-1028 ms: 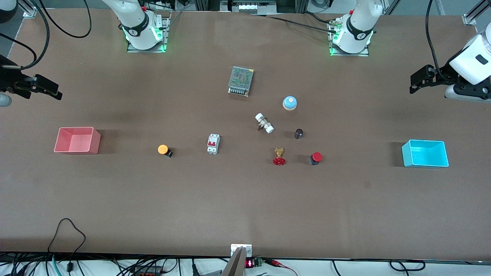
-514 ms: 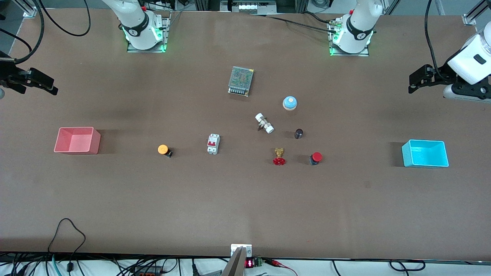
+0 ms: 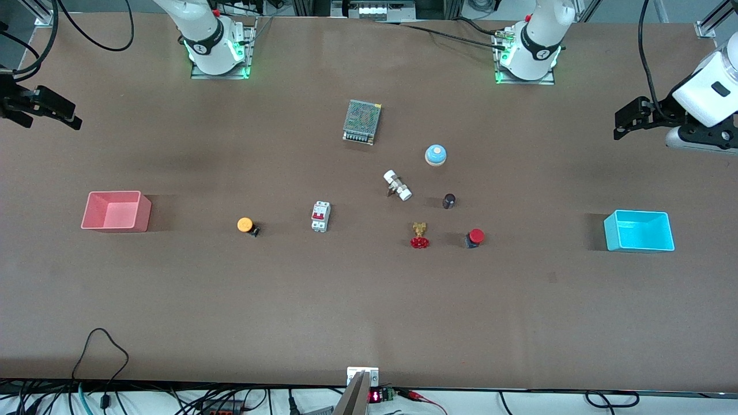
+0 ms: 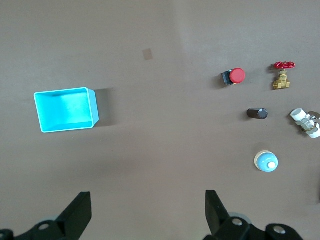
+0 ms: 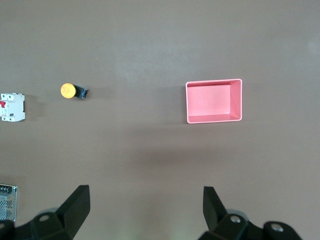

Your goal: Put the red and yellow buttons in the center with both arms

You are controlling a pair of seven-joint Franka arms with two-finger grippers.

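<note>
The red button (image 3: pixel 475 237) lies on the brown tabletop (image 3: pixel 369 300) beside the brass valve; it also shows in the left wrist view (image 4: pixel 234 76). The yellow button (image 3: pixel 247 225) lies between the pink bin and the breaker, and shows in the right wrist view (image 5: pixel 72 91). My left gripper (image 3: pixel 621 125) is open and empty, high over the table's left-arm end; its fingers frame bare table (image 4: pixel 148 207). My right gripper (image 3: pixel 72 120) is open and empty, high over the right-arm end (image 5: pixel 145 205).
A pink bin (image 3: pixel 116 211) stands toward the right arm's end, a blue bin (image 3: pixel 639 230) toward the left arm's end. Around the middle lie a white breaker (image 3: pixel 320 217), a power supply (image 3: pixel 362 121), a blue-and-white bell (image 3: pixel 436 154), a white fitting (image 3: pixel 398 185), a dark knob (image 3: pixel 448 200) and a red-wheeled brass valve (image 3: pixel 420 236).
My right gripper has drawn back toward the table's right-arm edge and farther from the front camera. The left gripper has shifted only slightly. Nothing on the table moved.
</note>
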